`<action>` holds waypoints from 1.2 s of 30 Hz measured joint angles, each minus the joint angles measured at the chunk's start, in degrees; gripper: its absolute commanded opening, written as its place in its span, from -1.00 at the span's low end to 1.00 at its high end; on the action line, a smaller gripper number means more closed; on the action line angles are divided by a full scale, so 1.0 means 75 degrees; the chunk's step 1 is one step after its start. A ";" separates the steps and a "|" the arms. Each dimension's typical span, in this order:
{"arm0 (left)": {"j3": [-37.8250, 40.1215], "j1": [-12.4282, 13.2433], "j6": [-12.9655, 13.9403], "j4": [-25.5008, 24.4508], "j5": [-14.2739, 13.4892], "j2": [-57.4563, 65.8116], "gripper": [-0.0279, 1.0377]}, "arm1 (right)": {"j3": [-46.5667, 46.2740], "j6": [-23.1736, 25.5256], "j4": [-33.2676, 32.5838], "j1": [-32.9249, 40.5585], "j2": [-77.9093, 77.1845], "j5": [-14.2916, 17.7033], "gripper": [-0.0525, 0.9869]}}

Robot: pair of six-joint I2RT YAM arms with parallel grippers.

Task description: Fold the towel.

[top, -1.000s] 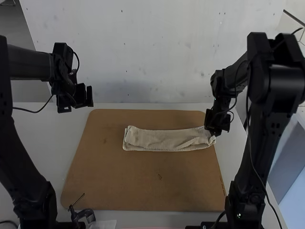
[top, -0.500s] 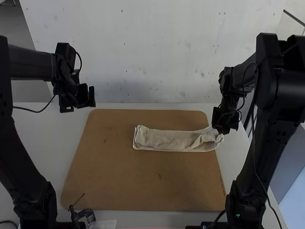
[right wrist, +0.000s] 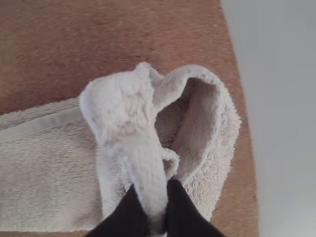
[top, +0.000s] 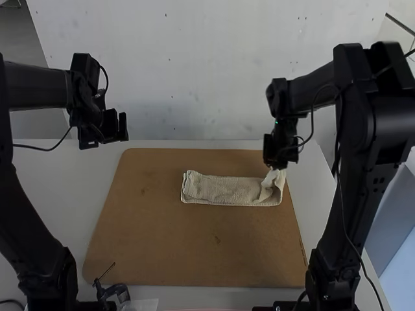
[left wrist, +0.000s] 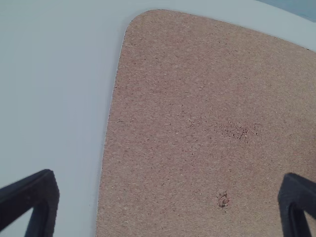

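The counter [top: 214, 296] carries a brown board [top: 194, 253] – and on the board's far half the towel [top: 224, 190] lies folded in a long strip, its right end bunched up, clamped in the right tool [top: 275, 166]. Farther off, at the left – the left tool [top: 105, 137], fingers apart.

The scene counts two robot arms, the left arm [top: 29, 220] and the right arm [top: 350, 201], two grippers, the left gripper [top: 117, 127] and the right gripper [top: 275, 166], one towel [top: 224, 190], one brown board [top: 194, 243], and one table [top: 58, 175].
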 measured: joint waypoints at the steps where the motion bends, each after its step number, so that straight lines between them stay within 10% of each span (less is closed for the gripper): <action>1: -0.0003 0.0026 0.0000 -0.0003 0.0003 0.0000 0.93 | 0.0122 0.0076 -0.0026 0.0172 0.0041 0.0015 -0.87; 36: -0.0705 0.0431 0.0254 0.0006 0.0003 -0.0662 0.92 | 0.4951 0.1513 -0.2209 0.4383 0.3768 0.0493 -0.87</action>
